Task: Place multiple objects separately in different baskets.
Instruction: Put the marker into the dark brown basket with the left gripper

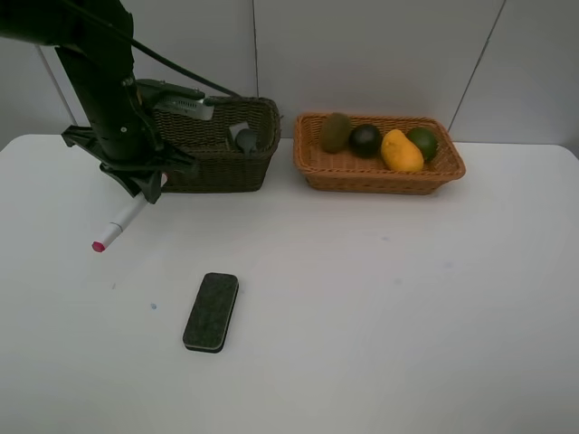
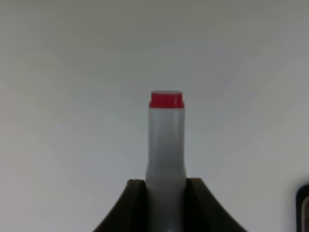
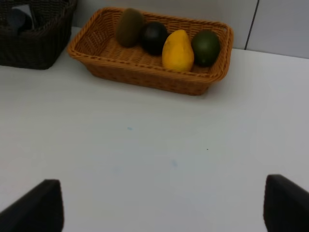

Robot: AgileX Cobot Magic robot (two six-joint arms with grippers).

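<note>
My left gripper (image 1: 145, 188) is shut on the white marker (image 1: 118, 222), held tilted above the table in front of the dark basket (image 1: 220, 163); its red cap (image 2: 166, 99) points away from the wrist. The black eraser (image 1: 211, 311) lies on the table at front centre. A dark grey bottle (image 1: 244, 138) lies in the dark basket. The orange-tan basket (image 1: 380, 174) holds the kiwi (image 1: 336, 132), mangosteen (image 1: 365, 139), mango (image 1: 401, 150) and lime (image 1: 422, 142). My right gripper (image 3: 159, 205) is open and empty, out of the high view. The pink bottle is hidden.
The white table ends at a grey panelled wall (image 1: 380, 54) just behind both baskets. The left arm's black body (image 1: 99, 81) stands over the table's back left. The eraser's edge (image 2: 303, 208) shows in the left wrist view.
</note>
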